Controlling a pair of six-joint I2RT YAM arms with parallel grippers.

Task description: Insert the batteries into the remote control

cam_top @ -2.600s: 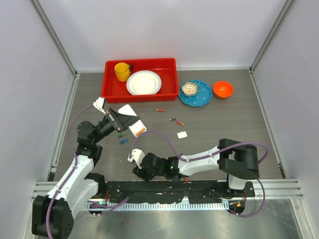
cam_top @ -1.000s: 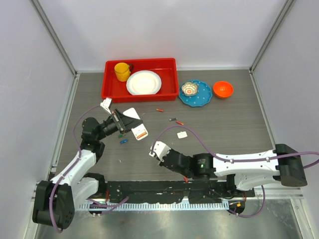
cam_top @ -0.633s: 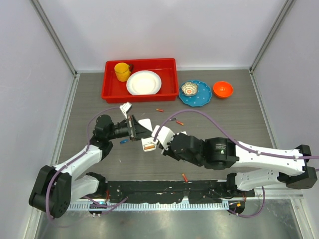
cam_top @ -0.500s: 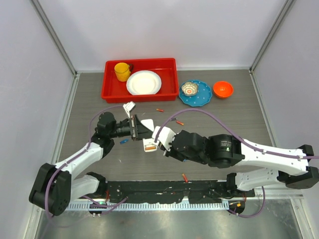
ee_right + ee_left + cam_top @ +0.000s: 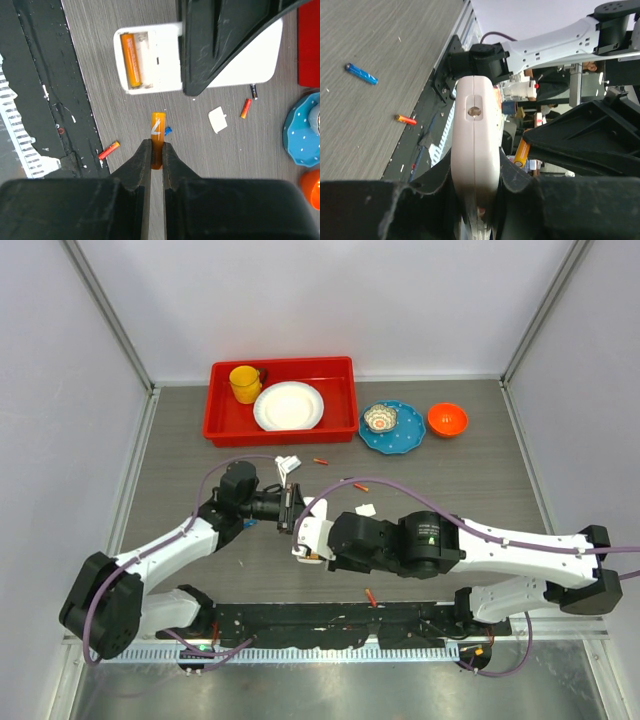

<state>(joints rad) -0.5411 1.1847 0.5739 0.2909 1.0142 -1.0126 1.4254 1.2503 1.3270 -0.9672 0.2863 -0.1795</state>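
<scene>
My left gripper (image 5: 476, 196) is shut on the white remote control (image 5: 475, 145), seen edge-on in the left wrist view. In the right wrist view the remote (image 5: 150, 60) shows its open compartment with one orange battery (image 5: 132, 59) seated in it. The left gripper's black finger (image 5: 220, 45) covers part of it. My right gripper (image 5: 154, 150) is shut on a second orange battery (image 5: 157, 135), held just short of the compartment end. That battery also shows in the left wrist view (image 5: 521, 152). In the top view both grippers meet at table centre.
Loose batteries lie about: blue (image 5: 361, 74), red-orange (image 5: 406, 119), red-orange (image 5: 246, 108), dark (image 5: 254, 91), red (image 5: 321, 461). A white battery cover (image 5: 218, 120) lies nearby. At the back are a red tray (image 5: 215, 425) with yellow cup (image 5: 245, 383) and white plate (image 5: 289, 406), a blue plate (image 5: 405, 440) and an orange bowl (image 5: 447, 420).
My left arm has carried the remote rightward to table centre. My right arm has swung in from the near edge with the orange battery and now sits right by the remote.
</scene>
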